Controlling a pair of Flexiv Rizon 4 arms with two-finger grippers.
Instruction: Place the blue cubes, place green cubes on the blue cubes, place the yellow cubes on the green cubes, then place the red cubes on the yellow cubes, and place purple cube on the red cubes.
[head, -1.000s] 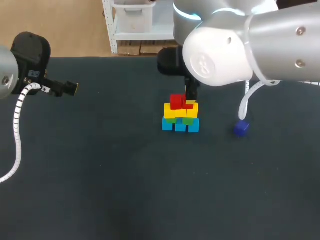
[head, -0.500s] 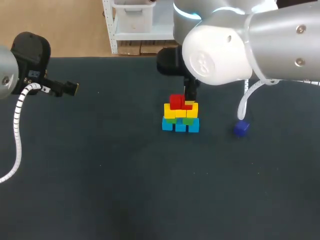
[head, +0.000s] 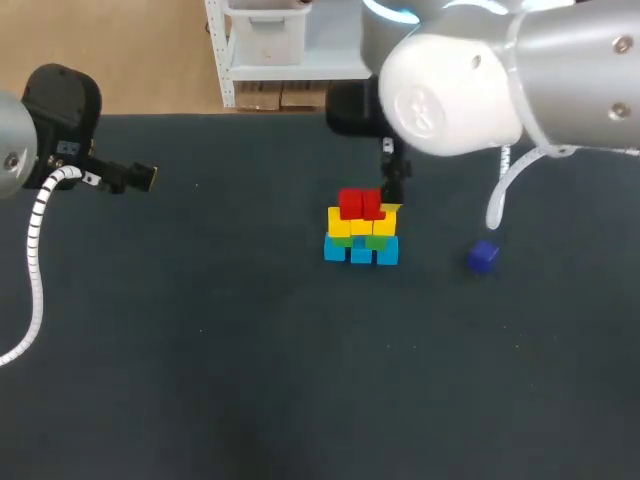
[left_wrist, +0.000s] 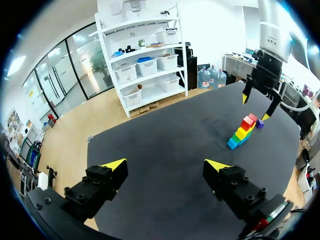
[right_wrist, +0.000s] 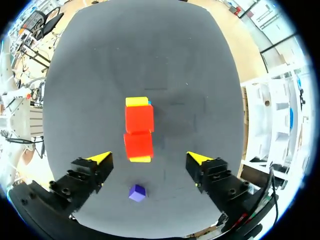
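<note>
Red cubes (head: 361, 204) now level, right arm (head: 470, 80) higher

The table (head: 200, 380) has a matt, cloth-like top; the stacked cubes (head: 361, 228) look smooth; the shell of the right arm (head: 560, 70) is glossy.

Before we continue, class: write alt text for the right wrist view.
Two red cubes sit on yellow cubes, under the open right gripper; a purple cube lies apart on the dark table.
</note>
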